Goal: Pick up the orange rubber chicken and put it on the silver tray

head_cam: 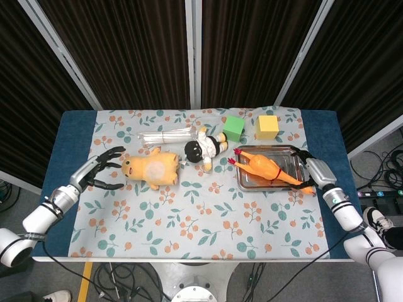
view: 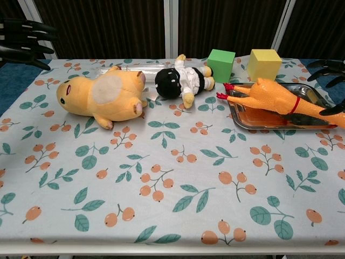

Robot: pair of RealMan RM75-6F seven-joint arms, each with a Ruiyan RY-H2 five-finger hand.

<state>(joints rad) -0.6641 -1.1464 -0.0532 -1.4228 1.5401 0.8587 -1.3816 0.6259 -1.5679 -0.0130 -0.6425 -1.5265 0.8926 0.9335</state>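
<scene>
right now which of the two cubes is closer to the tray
The yellow cube. It sits just behind the silver tray's far edge, while the green cube stands further left, past the tray's corner, nearer the doll.

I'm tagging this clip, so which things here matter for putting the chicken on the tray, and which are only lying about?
Part of the job:
orange rubber chicken, lying on the tray
silver tray
right robot hand, fingers spread beside the chicken's head end

Just lying about:
yellow plush toy
black-and-white doll
green cube
yellow cube
clear tube
left robot hand, holding nothing
</scene>
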